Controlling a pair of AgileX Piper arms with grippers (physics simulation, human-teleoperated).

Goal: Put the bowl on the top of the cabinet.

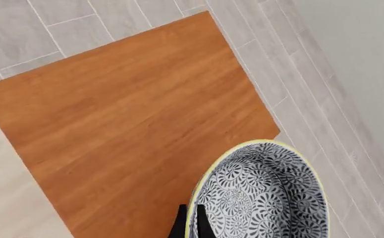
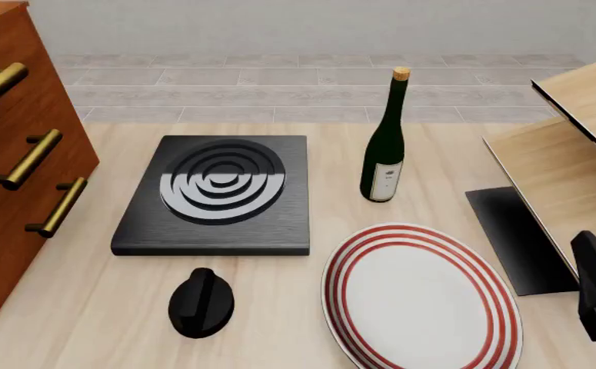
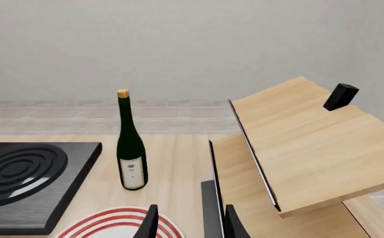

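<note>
While clamped on bowl: left gripper point(image 1: 190, 223), dark fingers either side of the bowl's rim, one inside and one outside.
Bowl point(image 1: 264, 196): black swirl pattern on white, pale yellow rim, held right at the left gripper, over the far corner of the cabinet top; whether touching the wood, cannot tell.
Cabinet point(image 1: 126, 129): reddish-brown top spread beneath and ahead of the left gripper; brass bar handles point(image 2: 31, 157) on its front in the front view.
Beyond cabinet: grey tiled floor point(image 1: 79, 22) and pale wall.
Right gripper point(image 3: 188, 223): empty, fingers apart with a moderate gap, low over the bench point(image 2: 92, 307).
Just ahead of right gripper: red-ringed white plate point(image 3: 116, 224).
Farther ahead: dark green wine bottle point(image 3: 131, 148), upright, cork on top.
Off to the bottle's side: black ringed burner slab point(image 3: 29, 173), flat on bench.
Beside right gripper, opposite side: pale wood shelf point(image 3: 310, 148), tilted boards.
Near the slab's front edge: black knob-shaped object point(image 2: 200, 302).
</note>
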